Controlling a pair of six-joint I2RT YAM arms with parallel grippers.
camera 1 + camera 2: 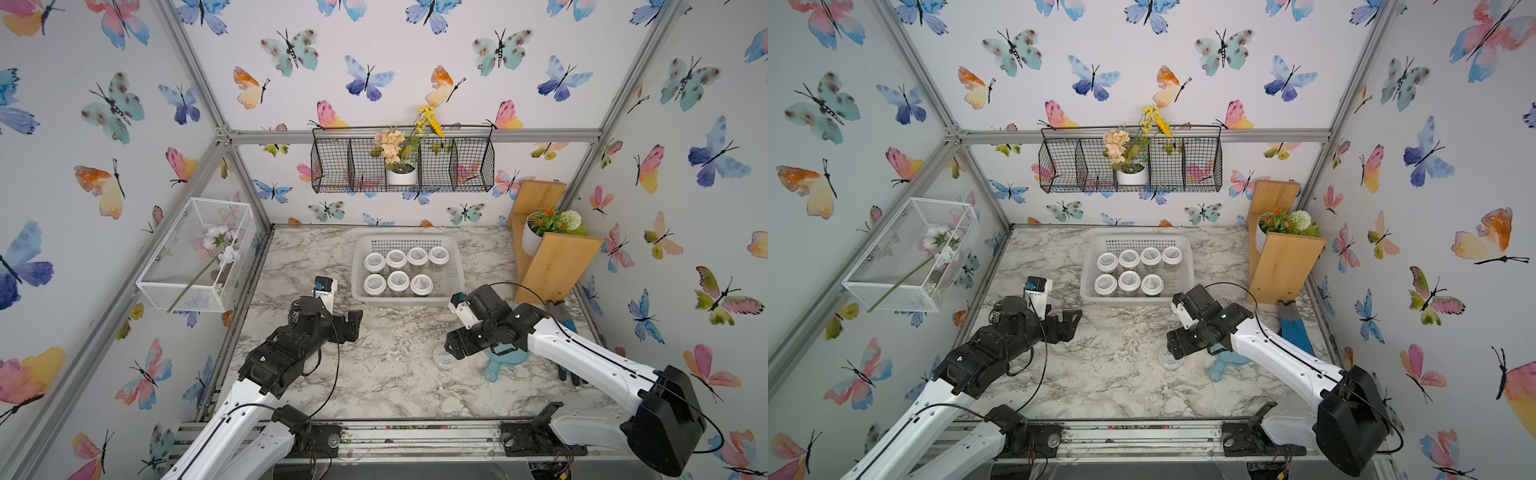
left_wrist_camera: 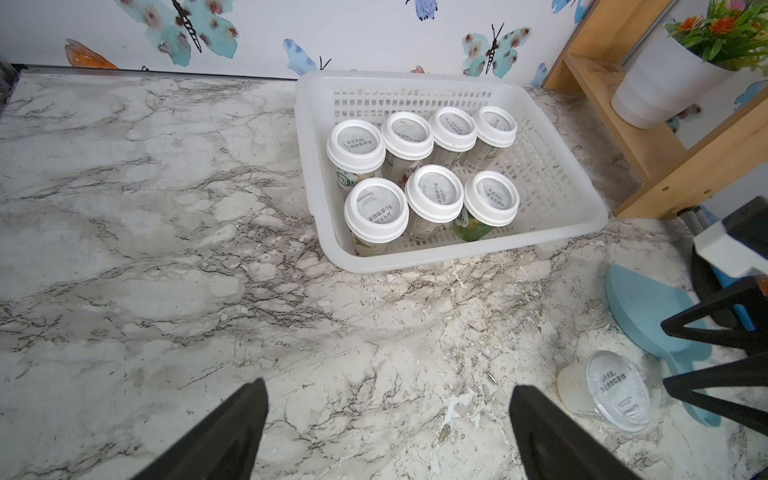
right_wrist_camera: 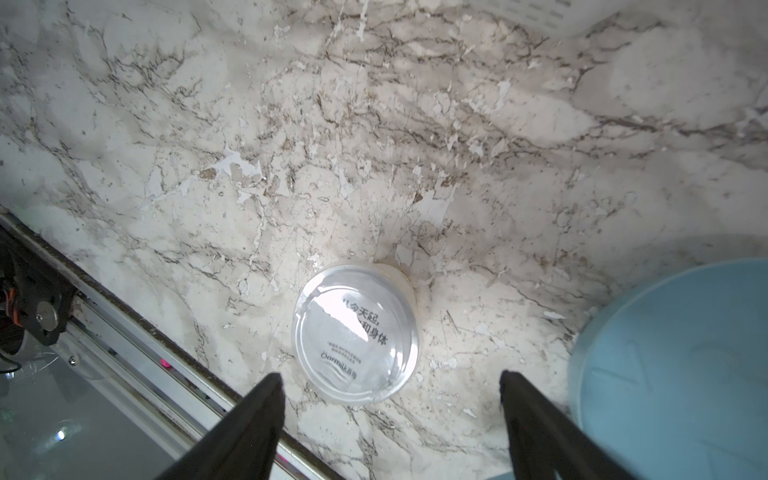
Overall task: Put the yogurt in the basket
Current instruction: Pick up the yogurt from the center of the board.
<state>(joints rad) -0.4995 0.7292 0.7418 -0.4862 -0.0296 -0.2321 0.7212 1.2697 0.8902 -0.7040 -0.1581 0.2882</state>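
The white perforated basket [image 1: 454, 286] [image 1: 1185, 272] [image 2: 457, 259] sits at the back middle of the marble table and holds several upright yogurt jars [image 1: 398, 281] [image 1: 1128, 281] [image 2: 434, 193] with white-rimmed lids. One more yogurt jar [image 1: 444, 358] [image 1: 1170, 358] [image 2: 615, 390] [image 3: 355, 332], with a flat, clear lid, stands on the table near the front right. My right gripper [image 1: 451, 349] [image 1: 1173, 347] [image 3: 390, 376] hovers just over it, open, the jar lying just ahead of its fingertips. My left gripper [image 1: 355, 326] [image 1: 1073, 320] [image 2: 388, 384] is open over bare marble, left of the basket's front.
A light blue paddle-shaped thing [image 1: 505, 359] [image 3: 673, 365] lies right beside the loose jar. A wooden shelf [image 1: 552, 266] with a potted plant stands at the back right, dark gloves [image 1: 563, 320] in front of it. The table's front rail [image 3: 124, 324] runs close to the jar.
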